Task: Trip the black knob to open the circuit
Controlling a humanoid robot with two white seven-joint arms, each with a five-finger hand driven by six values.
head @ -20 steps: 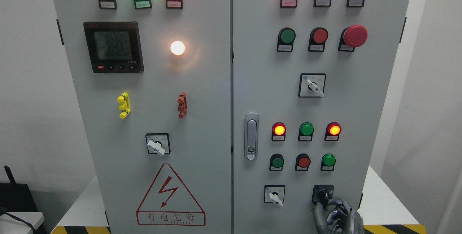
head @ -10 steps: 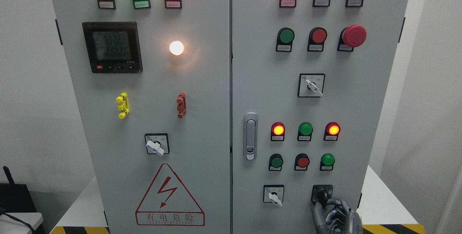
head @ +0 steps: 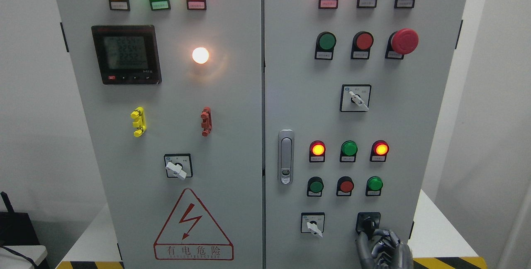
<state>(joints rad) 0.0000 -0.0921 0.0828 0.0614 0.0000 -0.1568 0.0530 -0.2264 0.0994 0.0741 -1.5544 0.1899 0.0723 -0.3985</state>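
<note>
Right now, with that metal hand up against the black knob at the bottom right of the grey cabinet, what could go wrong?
The right hand covers the lower part of the small black knob, so how firmly it grips is unclear; its fingers might slip off without turning it. The white-handled selector switch sits just left of the knob, so a sideways drift might nudge it instead.

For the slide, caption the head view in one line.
Right hand grips the black knob at the grey cabinet's lower right, indicator lamps lit above.

Bare panel right of the black knob (head: 367, 222) — free approach; the white selector switch (head: 312, 224) stands well left, three pushbuttons (head: 345, 185) above, right hand (head: 383, 247) occupying the space below
</note>
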